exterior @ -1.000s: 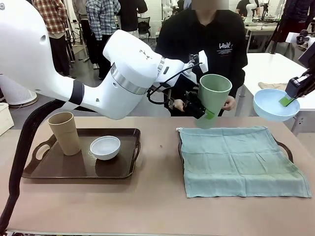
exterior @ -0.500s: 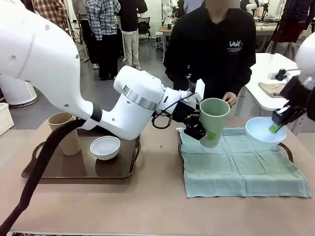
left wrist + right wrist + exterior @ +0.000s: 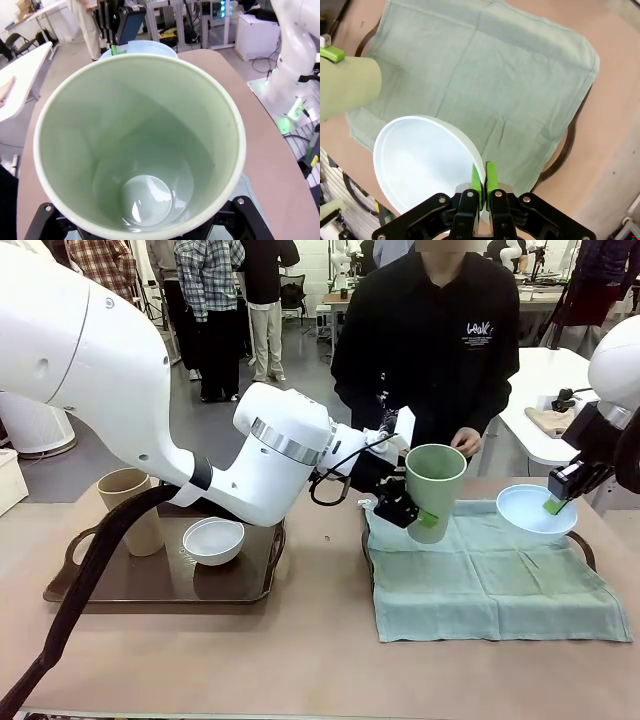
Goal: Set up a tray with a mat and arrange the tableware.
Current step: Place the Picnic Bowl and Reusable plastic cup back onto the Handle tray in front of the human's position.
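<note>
the sage-green cloth mat (image 3: 490, 580) is already spread over the dark right-hand tray (image 3: 588, 548), whose handles can be seen poking out past the mat's left and right edges, so the first part of the task is judged done.

the tall pale green handleless cup (image 3: 436, 485) is held nearly upright over the mat's far left corner by the left gripper (image 3: 424, 517), whose fingers are closed on the cup's lower part. the small round light blue bowl (image 3: 535, 510) is held at a tilt over the mat's far right corner by the right gripper (image 3: 483, 182). its green pads are pinched on the bowl's rim, one inside and one outside. whether either piece is touching the cloth cannot be told, and neither has been released.

the tall tan handleless cup (image 3: 130, 510) is left standing at the far left corner of the brown plastic tray (image 3: 160, 595), and the small round white bowl (image 3: 213, 540) is left near that tray's middle, towards its right edge. roughly half the arranging is therefore judged to be outstanding.

against the frame a second earlier, the green cup has been brought down from a higher, more tilted pose behind the mat's far edge. the blue bowl has been carried inward and lowered from higher up near the tray's far right corner. the tan cup and white bowl have not been moved.
</note>
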Available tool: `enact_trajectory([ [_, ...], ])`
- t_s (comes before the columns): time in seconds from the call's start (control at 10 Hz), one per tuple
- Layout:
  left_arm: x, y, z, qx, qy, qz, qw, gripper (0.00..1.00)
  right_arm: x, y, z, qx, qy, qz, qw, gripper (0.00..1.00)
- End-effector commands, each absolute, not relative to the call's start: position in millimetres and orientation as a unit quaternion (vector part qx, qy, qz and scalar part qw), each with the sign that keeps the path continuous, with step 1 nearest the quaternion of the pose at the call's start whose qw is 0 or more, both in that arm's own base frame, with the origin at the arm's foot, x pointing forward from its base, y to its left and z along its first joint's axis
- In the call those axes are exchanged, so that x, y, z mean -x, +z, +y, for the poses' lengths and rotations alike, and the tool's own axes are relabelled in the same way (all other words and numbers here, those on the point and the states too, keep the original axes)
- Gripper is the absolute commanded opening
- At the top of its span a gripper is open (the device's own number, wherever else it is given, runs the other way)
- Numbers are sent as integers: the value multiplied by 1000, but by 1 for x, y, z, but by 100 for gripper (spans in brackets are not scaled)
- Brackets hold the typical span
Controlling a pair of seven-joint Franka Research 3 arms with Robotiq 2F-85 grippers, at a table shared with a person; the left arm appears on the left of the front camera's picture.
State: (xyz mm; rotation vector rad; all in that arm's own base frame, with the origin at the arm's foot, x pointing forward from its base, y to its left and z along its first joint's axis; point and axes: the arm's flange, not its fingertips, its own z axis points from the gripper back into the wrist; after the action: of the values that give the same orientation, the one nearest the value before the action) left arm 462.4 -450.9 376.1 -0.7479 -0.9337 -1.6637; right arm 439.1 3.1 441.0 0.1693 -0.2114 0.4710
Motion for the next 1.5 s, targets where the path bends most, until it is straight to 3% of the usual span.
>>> enact_trajectory([
  [0.0, -469, 361, -453, 319, -690, -368, 535, 84, -447, 421, 4, -92, 253, -96, 958, 4],
  [0.5, -482, 314, -472, 320, -706, -365, 516, 84, -472, 376, 5, -101, 294, -97, 946, 4],
  [1.4, -483, 308, -470, 339, -692, -368, 520, 84, -492, 328, 4, -108, 314, -110, 937, 4],
])
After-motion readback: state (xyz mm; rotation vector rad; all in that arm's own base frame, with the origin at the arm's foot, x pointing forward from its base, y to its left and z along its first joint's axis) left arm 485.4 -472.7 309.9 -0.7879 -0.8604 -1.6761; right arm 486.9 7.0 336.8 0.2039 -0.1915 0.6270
